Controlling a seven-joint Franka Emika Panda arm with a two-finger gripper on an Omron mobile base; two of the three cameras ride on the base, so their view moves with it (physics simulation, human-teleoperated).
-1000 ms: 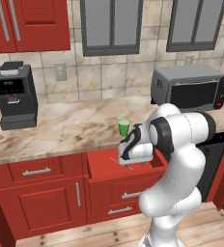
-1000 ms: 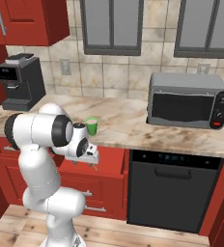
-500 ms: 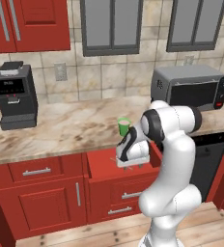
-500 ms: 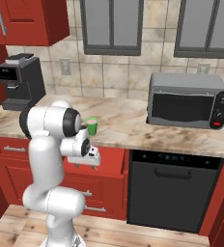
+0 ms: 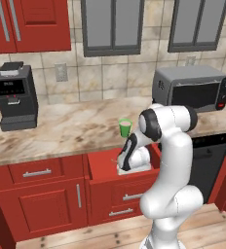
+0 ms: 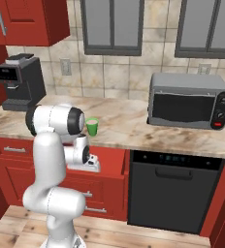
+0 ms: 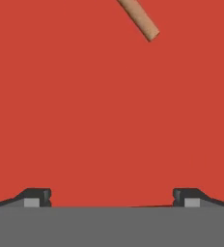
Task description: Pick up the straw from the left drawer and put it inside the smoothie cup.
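Note:
The left drawer (image 5: 101, 164) stands pulled out under the counter, and its flat red floor (image 7: 99, 116) lies right in front of the hand. My gripper (image 5: 122, 167) (image 6: 92, 166) (image 7: 112, 198) reaches down into it, open, its fingertips wide apart with nothing between them. One tan end of the straw (image 7: 139, 20) lies on the drawer floor, ahead of the fingertips and slightly right; the rest runs out of the hand view. The green smoothie cup (image 5: 125, 127) (image 6: 92, 126) stands upright on the counter just behind the drawer.
A black coffee machine (image 5: 13, 97) (image 6: 20, 82) stands at the counter's left end, a microwave (image 5: 193, 87) (image 6: 189, 100) at its right. A dishwasher (image 6: 175, 191) sits right of the drawer, and a shut drawer with a silver handle (image 5: 36, 172) to its left.
The arm's upper links have swung more upright over the last second. The hand has stayed in the drawer and sunk a little lower. Cup and drawer have not moved.

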